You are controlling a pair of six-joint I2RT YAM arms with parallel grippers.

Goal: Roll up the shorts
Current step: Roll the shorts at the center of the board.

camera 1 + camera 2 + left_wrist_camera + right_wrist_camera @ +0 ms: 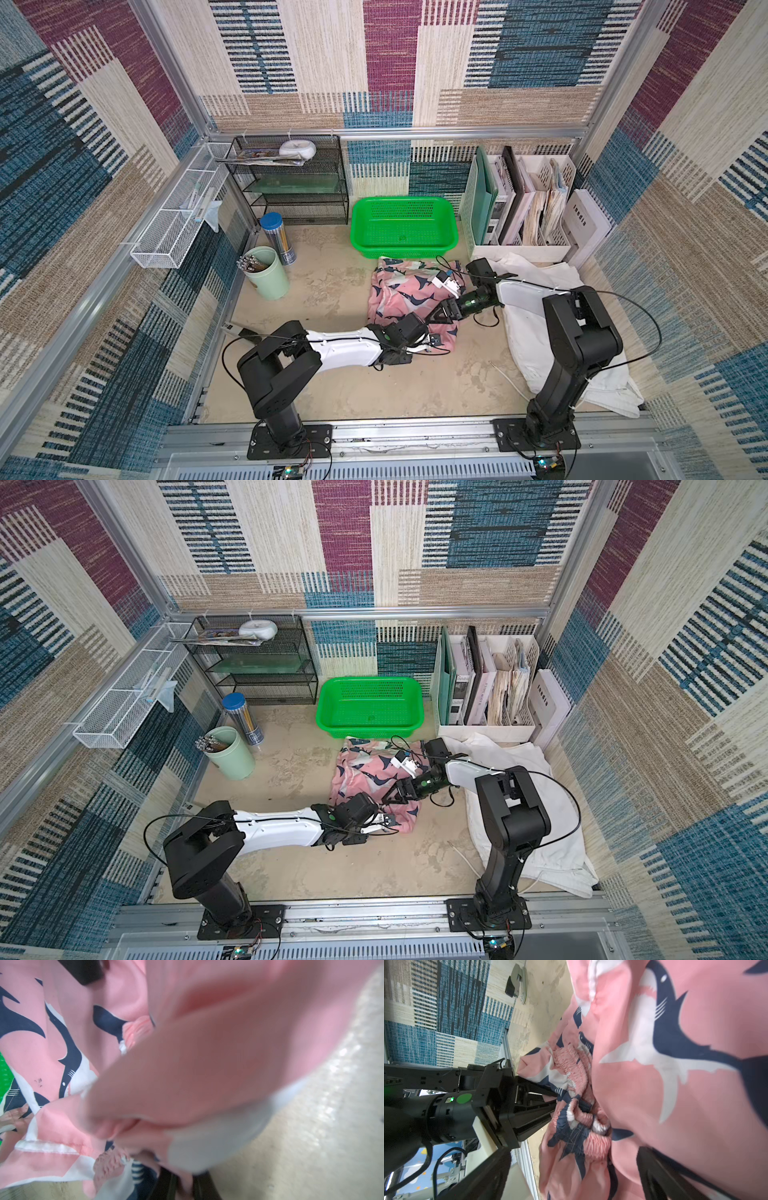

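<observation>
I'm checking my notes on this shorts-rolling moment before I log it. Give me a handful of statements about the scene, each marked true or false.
1. The green basket is empty. True.
2. The white shorts lie inside the basket. False: they lie on the table, to the right of the pink shorts.
3. The left gripper is shut on the pink shorts. True.
4. The right gripper is clamped shut. False: its jaws stand wide open.
5. The pink shorts are rolled into a tight bundle. False: they lie loose and crumpled.
</observation>
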